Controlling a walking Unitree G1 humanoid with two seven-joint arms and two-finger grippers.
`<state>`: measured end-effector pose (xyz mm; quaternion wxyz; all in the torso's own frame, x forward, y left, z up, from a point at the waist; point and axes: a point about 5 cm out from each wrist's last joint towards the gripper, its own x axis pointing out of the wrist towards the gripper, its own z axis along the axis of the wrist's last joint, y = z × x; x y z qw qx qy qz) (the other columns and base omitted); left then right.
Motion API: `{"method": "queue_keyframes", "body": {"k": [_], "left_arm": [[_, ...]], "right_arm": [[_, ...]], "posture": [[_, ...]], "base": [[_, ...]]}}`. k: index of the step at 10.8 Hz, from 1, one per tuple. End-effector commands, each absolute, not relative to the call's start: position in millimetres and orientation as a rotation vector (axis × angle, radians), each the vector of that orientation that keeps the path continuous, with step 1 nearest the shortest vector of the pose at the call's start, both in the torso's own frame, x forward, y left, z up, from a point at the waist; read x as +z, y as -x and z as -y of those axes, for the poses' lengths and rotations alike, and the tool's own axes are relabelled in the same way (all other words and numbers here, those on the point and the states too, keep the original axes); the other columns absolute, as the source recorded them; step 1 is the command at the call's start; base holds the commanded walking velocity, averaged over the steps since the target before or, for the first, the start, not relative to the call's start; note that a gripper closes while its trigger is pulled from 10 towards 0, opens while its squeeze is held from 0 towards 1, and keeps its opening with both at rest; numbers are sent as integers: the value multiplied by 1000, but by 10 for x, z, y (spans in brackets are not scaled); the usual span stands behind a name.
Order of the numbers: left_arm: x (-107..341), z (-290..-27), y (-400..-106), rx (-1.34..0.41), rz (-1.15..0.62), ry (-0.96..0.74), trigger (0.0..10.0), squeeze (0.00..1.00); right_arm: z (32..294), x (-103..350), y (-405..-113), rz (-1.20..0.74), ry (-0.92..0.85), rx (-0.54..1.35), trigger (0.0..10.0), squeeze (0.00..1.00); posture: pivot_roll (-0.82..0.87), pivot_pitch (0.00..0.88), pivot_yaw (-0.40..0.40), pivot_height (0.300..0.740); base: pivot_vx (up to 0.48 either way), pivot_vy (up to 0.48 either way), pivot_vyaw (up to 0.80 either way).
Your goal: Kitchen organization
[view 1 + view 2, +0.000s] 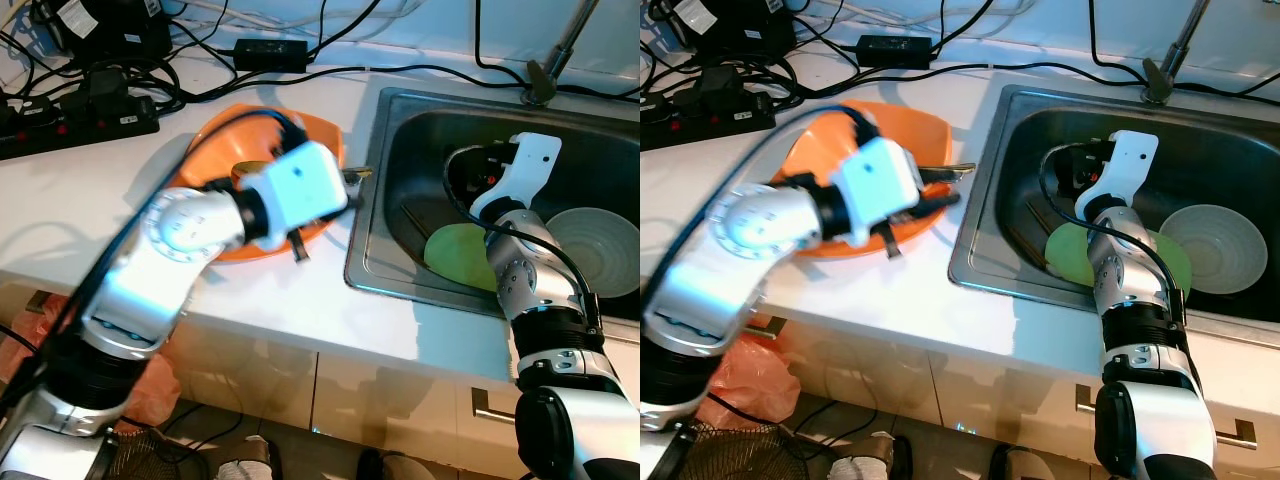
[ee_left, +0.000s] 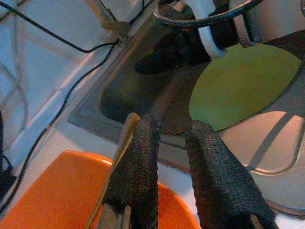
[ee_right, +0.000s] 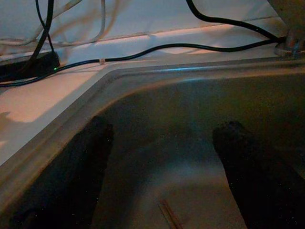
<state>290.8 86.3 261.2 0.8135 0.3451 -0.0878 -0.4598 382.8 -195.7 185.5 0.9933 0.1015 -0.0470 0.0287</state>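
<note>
Black cables [image 1: 330, 72] and power strip [image 1: 75, 125] lie behind.

White countertop [image 1: 300, 300] lying under bright light, steel sink [image 1: 400, 120] sitting in it, black cables [image 1: 120, 85] running along the wall, cabinet fronts [image 1: 300, 390] showing below

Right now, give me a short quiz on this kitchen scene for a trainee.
1. True or false: the green plate lies in the sink.
2. The left end effector hovers over: A the orange bowl, B a pan, C a kettle.
3. Fill in: the right end effector, down in the sink, has its fingers ____.
Key: 1 true; 2 A; 3 open.
</note>
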Motion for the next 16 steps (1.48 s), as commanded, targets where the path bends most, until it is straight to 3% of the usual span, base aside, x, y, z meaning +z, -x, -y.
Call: {"method": "queue_keyframes", "body": {"k": [1, 11, 12, 14, 16], "left_arm": [[2617, -816, -2901, -996, 187, -753, 10000, 0], [2554, -758, -3058, -871, 187, -866, 10000, 0], [2552, -768, -3072, -859, 184, -875, 8549, 0], [2560, -778, -3095, -838, 189, -875, 0, 0], [2555, -790, -3106, -823, 187, -888, 0, 0]], "right_arm": [[1969, 1881, -3842, 106, -216, 50, 10000, 0], [1980, 1869, -3837, 104, -219, 41, 10000, 0], [1981, 1869, -3837, 104, -219, 40, 10000, 0], [1984, 1869, -3836, 103, -220, 40, 10000, 0], [1991, 1867, -3832, 103, -219, 38, 10000, 0]], "posture": [[103, 120, 11, 723], [102, 129, 11, 723], [101, 129, 11, 723], [99, 128, 10, 723], [99, 128, 8, 723]], "base": [[0, 0, 0], [0, 0, 0], [0, 0, 0], [0, 0, 0], [0, 0, 0]]}}
